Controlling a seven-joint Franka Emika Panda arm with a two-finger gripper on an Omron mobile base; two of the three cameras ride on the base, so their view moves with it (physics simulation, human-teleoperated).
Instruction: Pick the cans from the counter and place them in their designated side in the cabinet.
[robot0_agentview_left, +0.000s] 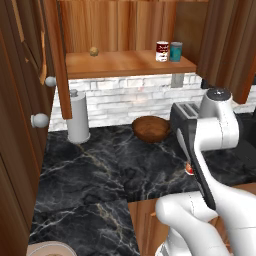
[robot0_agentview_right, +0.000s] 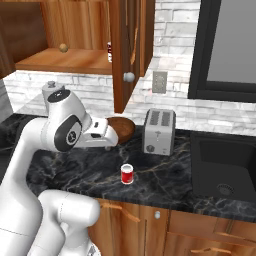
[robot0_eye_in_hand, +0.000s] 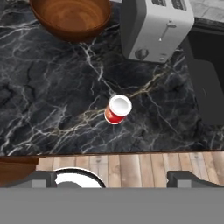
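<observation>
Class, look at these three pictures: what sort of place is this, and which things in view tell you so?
Most likely a home kitchen, computer-rendered. A toaster and a wooden bowl stand on a black marble counter, a wooden cabinet above holds cans, and a sink sits beside the toaster.

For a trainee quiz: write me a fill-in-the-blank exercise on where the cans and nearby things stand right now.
1. The bright red can stands on the ____.
2. The dark-labelled can stands on the cabinet shelf beside a ____ can.
3. Behind the bright red can stands a silver ____.
4. The wooden bowl lies on the ____.

Missing words: counter; teal-blue; toaster; counter
</observation>
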